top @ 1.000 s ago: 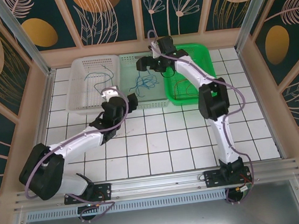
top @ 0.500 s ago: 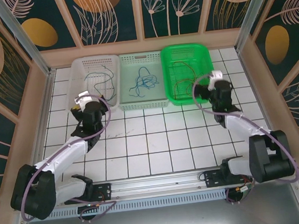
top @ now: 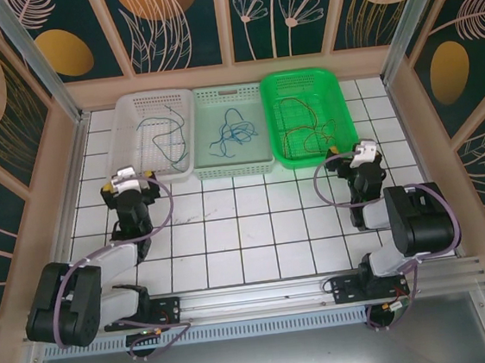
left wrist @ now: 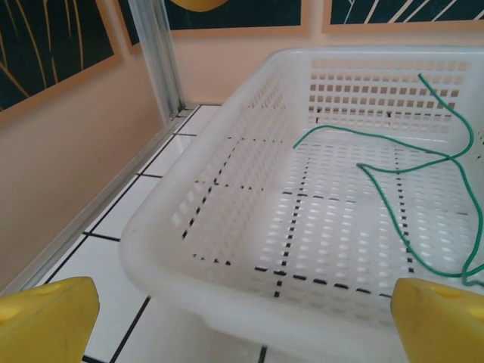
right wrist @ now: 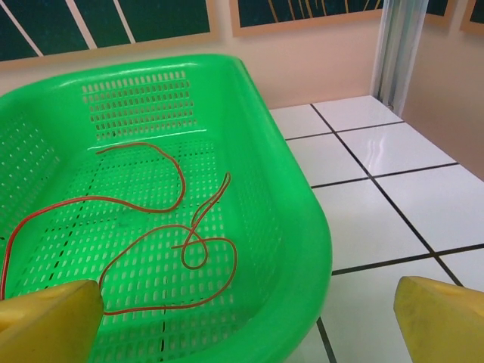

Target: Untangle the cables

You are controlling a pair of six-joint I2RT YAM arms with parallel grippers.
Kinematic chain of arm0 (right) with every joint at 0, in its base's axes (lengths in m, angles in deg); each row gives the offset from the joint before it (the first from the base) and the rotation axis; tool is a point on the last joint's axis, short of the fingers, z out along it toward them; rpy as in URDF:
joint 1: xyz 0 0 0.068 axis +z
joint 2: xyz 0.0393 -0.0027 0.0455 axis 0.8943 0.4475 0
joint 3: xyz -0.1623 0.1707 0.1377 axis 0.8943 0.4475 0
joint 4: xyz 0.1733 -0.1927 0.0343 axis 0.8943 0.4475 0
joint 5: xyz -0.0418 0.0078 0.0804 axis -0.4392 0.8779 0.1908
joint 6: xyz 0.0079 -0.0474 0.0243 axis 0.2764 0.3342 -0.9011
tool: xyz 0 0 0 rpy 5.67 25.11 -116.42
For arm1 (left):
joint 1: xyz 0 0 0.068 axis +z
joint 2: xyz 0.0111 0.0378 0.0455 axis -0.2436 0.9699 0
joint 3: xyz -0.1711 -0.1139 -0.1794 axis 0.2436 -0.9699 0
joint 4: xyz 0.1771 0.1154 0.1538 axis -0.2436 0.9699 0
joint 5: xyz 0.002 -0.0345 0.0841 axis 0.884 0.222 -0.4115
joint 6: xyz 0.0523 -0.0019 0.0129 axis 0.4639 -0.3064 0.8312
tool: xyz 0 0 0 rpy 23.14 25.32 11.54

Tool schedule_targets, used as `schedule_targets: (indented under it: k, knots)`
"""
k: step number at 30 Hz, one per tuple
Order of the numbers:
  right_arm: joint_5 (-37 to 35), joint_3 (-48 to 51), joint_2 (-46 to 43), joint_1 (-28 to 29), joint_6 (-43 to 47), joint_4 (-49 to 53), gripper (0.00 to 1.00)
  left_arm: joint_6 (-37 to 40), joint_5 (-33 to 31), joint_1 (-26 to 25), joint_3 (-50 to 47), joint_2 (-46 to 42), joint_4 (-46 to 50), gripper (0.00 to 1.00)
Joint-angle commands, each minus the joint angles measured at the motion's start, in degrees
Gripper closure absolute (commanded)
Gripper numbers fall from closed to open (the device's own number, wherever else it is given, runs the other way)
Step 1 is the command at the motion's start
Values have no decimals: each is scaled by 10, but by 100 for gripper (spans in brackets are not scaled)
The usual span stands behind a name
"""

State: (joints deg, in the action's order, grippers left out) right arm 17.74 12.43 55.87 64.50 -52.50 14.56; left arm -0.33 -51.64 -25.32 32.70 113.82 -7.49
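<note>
A blue tangle of cables (top: 236,134) lies in the pale middle basket (top: 262,164). Thin green and dark cables (top: 164,132) lie in the white basket (top: 128,167), and one green cable (left wrist: 401,195) curves over its floor. Red cables (top: 300,125) lie loose in the green basket (top: 330,94), where a red cable (right wrist: 181,227) loops on the mesh. My left gripper (top: 127,183) is open and empty in front of the white basket's near left corner. My right gripper (top: 363,153) is open and empty at the green basket's near right corner. Yellow fingertips (left wrist: 45,318) (right wrist: 442,318) frame both wrist views.
The three baskets stand side by side against the back wall. White tiled floor (top: 247,224) stretches between them and the arm bases. The left wall and a metal post (left wrist: 155,53) are close to the white basket (left wrist: 227,302). Bare tiles (right wrist: 378,189) lie right of the green basket (right wrist: 302,227).
Both arms have folded back from the baskets toward their bases. The right gripper left the middle basket and moved to the green basket's near right corner; the left moved back and left.
</note>
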Motion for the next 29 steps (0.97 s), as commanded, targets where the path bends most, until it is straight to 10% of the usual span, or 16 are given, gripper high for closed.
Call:
schedule_targets:
  k: [1, 9, 12, 16, 29]
  knots:
    - [3, 9, 10, -8, 0, -36, 1, 24, 74, 24, -33, 8, -131, 1]
    - [17, 5, 9, -14, -2, -26, 1, 9, 141, 71, -3, 126, -211, 1]
    - [22, 2, 9, -16, -4, -22, 1, -14, 147, 91, -56, 179, -375, 1]
    - [40, -1, 9, -25, -5, -14, 1, -14, 159, 94, -2, 165, -245, 1]
    - [42, -1, 9, -25, -5, -13, 1, -20, 150, 97, -8, 161, -249, 1]
